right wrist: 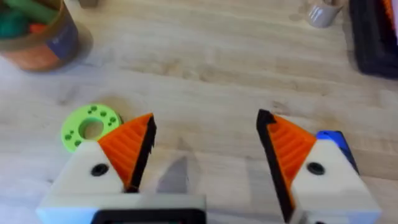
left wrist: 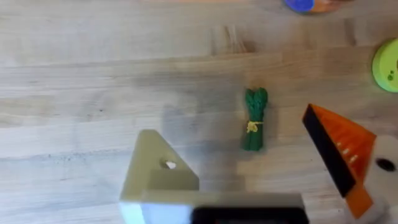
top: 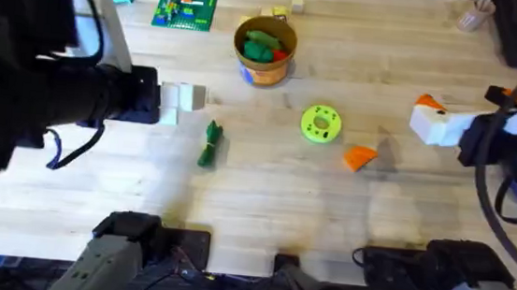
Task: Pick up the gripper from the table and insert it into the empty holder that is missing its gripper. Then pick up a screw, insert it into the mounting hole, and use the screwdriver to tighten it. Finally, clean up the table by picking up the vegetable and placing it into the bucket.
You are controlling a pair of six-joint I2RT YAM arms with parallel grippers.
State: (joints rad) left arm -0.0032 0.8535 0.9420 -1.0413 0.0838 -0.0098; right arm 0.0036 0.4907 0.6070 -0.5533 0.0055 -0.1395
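we judged the first step to be the one in hand — the gripper point(top: 360, 157), a small orange wedge, lay loose on the table point(top: 262, 211) just beside the yellow-green disc point(top: 320, 122), and nothing held it. the holder point(left wrist: 160, 171) on the left arm showed in the left wrist view as a bare white mount with an open screw hole, while the finger opposite it wore its orange ribbed pad point(left wrist: 343, 151); so the left gripper point(left wrist: 258, 186) stood wide apart with nothing between its fingers, above the wood near the vegetable point(left wrist: 254, 118). the right gripper point(right wrist: 205, 155) had both orange pads fitted and was spread wide and empty, hovering over bare table with the disc off to one side. in the overhead view the vegetable lay between the left arm's tip and the disc, well apart from the bucket point(top: 265, 50), which already held some green and red toys. we could not make out the screwdriver or a screw with any confidence. the next move, as we read it, called for the right gripper to come over the orange wedge, close on it by its flat sides and carry it to the bare holder — with the wedge turned so its ribs would face inward like the fitted one.
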